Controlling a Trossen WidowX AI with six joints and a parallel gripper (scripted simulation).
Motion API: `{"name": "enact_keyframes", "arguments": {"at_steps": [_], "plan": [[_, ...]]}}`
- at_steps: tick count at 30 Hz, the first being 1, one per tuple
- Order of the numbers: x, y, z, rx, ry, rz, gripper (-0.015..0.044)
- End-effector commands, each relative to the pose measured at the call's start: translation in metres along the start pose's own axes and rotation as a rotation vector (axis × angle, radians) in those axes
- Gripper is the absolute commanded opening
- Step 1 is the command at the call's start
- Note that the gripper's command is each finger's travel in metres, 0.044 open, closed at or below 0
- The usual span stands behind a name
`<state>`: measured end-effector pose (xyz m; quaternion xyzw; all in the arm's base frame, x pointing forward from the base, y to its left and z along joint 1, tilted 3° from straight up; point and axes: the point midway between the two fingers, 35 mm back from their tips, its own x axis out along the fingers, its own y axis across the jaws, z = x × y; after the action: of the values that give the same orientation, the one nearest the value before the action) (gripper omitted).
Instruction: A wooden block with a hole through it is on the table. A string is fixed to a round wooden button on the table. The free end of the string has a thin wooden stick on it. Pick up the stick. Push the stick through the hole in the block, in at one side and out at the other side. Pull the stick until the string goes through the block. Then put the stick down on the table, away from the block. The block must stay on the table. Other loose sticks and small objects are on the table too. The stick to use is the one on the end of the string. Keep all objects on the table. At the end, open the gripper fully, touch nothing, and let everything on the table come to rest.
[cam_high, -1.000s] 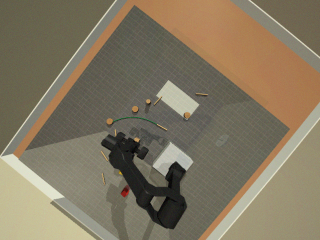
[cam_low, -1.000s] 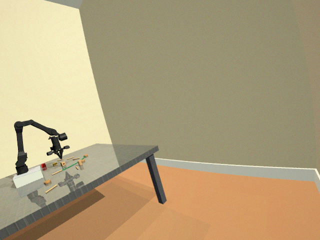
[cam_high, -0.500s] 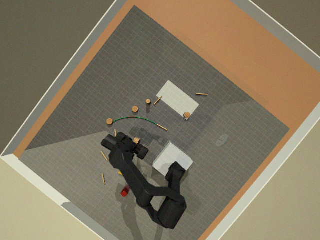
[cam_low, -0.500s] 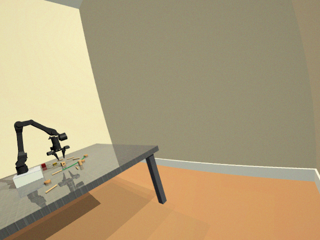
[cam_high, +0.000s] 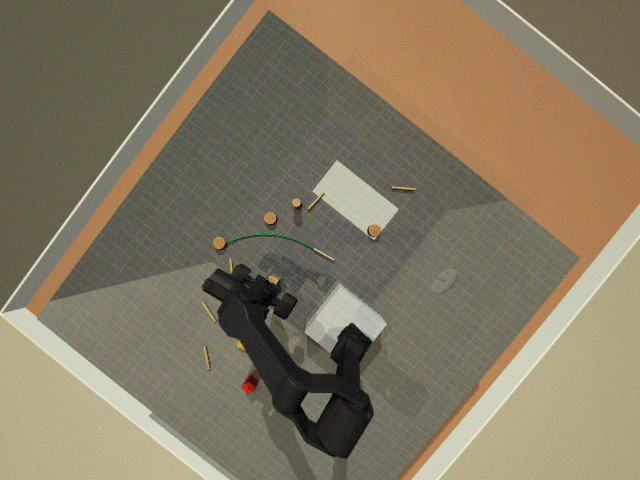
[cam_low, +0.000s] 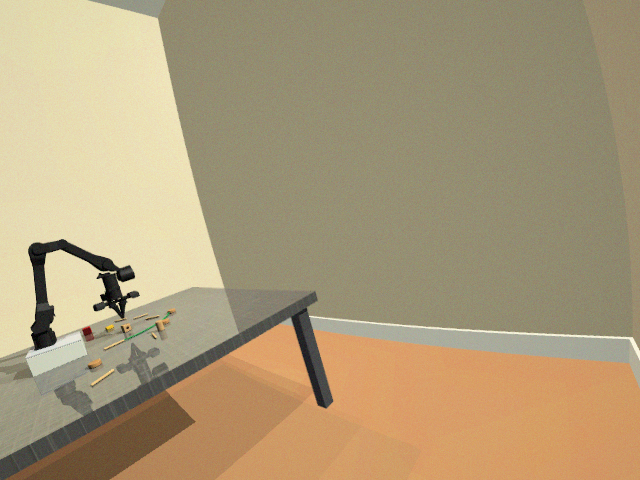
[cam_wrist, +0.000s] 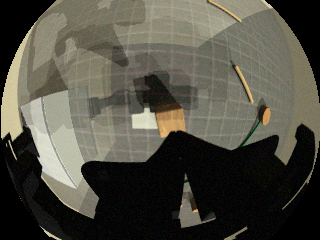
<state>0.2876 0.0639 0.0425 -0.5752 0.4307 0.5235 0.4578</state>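
My gripper (cam_low: 123, 316) (cam_wrist: 175, 135) is shut, with no object visible between its fingertips. It is above the table beside the wooden block (cam_high: 273, 279) (cam_low: 126, 328) (cam_wrist: 171, 121). The block stands on the table; its hole faces the exterior view, and the fingers partly cover it in the wrist view. The green string (cam_high: 273, 235) (cam_low: 147, 330) curves from the round button (cam_high: 219, 242) (cam_low: 171, 311) (cam_wrist: 265, 115). The stick on its free end (cam_high: 324, 254) (cam_low: 113, 344) lies on the table, away from the gripper. In the wrist view, the fingers hide this stick.
Loose sticks (cam_high: 208, 312) (cam_high: 206, 357) (cam_high: 316, 200) (cam_high: 403, 188) lie around. An upright peg (cam_high: 296, 202) (cam_low: 160, 326) and round discs (cam_high: 270, 218) (cam_high: 374, 230) stand beyond the string. A red block (cam_high: 249, 383) (cam_low: 86, 332) and a yellow piece (cam_high: 241, 345) (cam_low: 109, 328) are near the arm.
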Motion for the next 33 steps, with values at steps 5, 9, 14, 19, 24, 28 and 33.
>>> {"name": "enact_keyframes", "arguments": {"at_steps": [5, 9, 14, 19, 24, 28, 33], "plan": [[0.000, 0.000, 0.000, 0.000, 0.000, 0.000, 0.0000], [0.000, 0.001, -0.011, 0.281, 0.001, 0.001, 0.0105], [0.000, 0.004, -0.033, 0.850, 0.002, 0.001, 0.0236], [0.001, 0.009, -0.054, 1.420, 0.004, 0.000, 0.0368], [0.001, 0.016, -0.075, 1.988, 0.006, -0.002, 0.0440], [0.001, 0.020, -0.088, 2.306, 0.007, -0.003, 0.0440], [0.001, 0.025, -0.100, 2.644, 0.007, -0.006, 0.0440]]}}
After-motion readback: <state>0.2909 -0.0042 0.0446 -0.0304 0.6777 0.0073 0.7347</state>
